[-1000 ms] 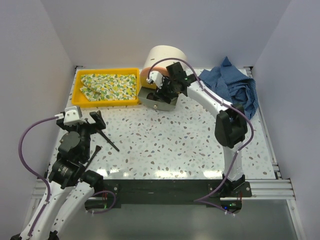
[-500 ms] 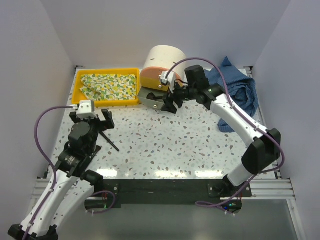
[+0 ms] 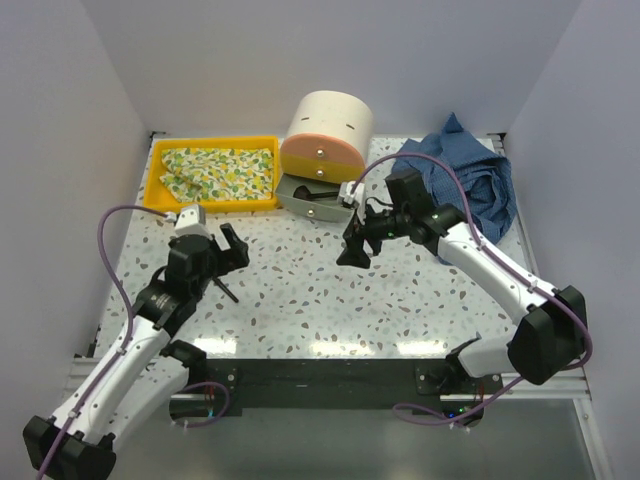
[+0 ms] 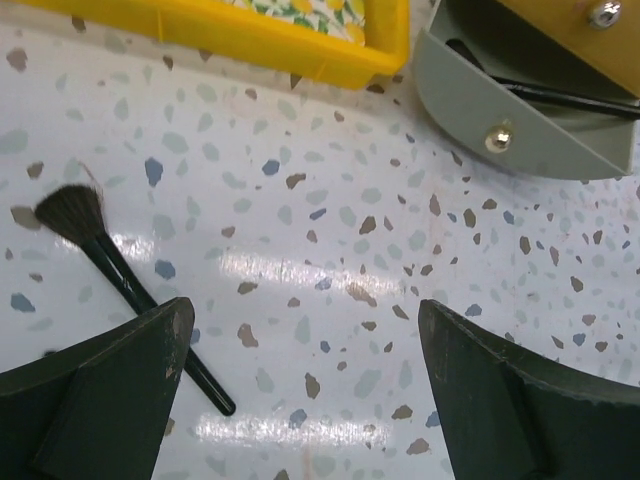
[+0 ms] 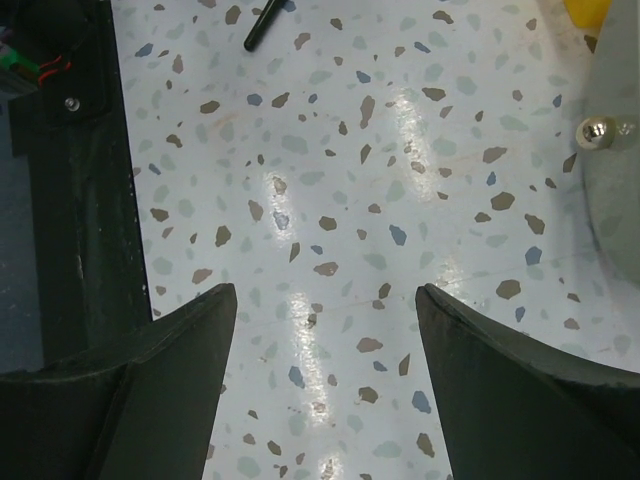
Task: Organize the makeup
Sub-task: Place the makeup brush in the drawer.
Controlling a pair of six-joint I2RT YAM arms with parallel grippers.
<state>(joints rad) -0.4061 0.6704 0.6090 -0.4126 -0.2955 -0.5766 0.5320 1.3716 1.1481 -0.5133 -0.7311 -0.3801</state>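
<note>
Fan brush (image 4: pixel 135 292) flat on terrazzo table (image 4: pixel 330 230), bristles toward yellow tray (image 4: pixel 250 45), handle end near one finger of left gripper (image 4: pixel 305 312). Left jaws wide apart, empty. Right gripper (image 5: pixel 325 295) jaws apart, nothing between, above bare table near open grey drawer (image 4: pixel 470 105) (another brush (image 4: pixel 560 95) already inside). Fan brush likely light; handle thin, stiff, slick; bristles soft. Pinch mid-handle, crosswise.

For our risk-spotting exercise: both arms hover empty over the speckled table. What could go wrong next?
The thin dark fan-headed brush lies flat on the speckled white table by the open left fingers; a pinch might skid off it. The open grey drawer juts out near the right fingers; a careless swing could knock it.
</note>
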